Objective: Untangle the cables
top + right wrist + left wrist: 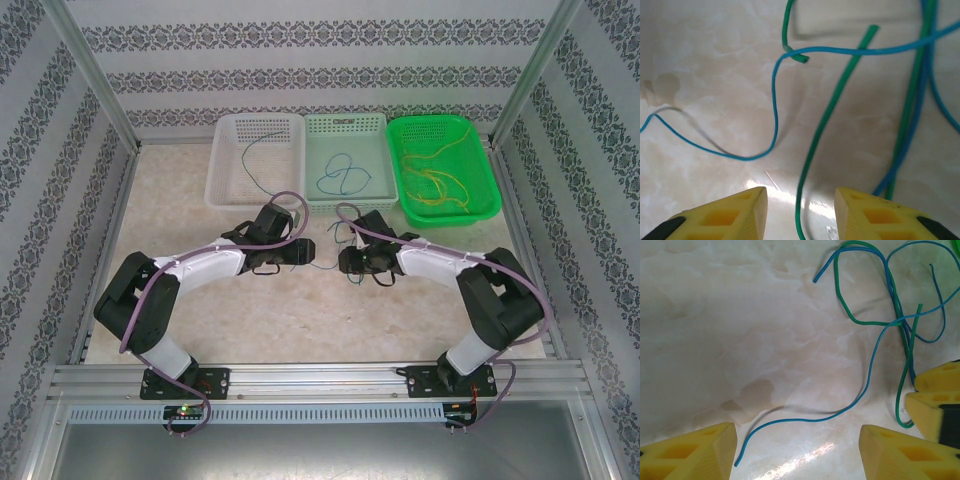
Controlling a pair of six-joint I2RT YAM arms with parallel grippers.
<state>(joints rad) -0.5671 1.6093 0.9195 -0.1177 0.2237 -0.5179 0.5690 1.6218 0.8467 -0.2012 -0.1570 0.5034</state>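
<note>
Blue cable (867,385) & green cable (827,117) lie crossed on table (300,320) btwn the arms. Green runs lengthwise thru right gripper (800,192), jaws apart either side, not pinching. Left gripper (797,434) also open, blue's free end just beside one finger.

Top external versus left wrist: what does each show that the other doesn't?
Top external: three baskets, the white basket with a dark cable, the pale green basket with a blue coil, the bright green basket with yellow cables. Left wrist: the loose blue cable crossing the green cable, its end by a yellow finger. Shared: that tangle on the table.
</note>
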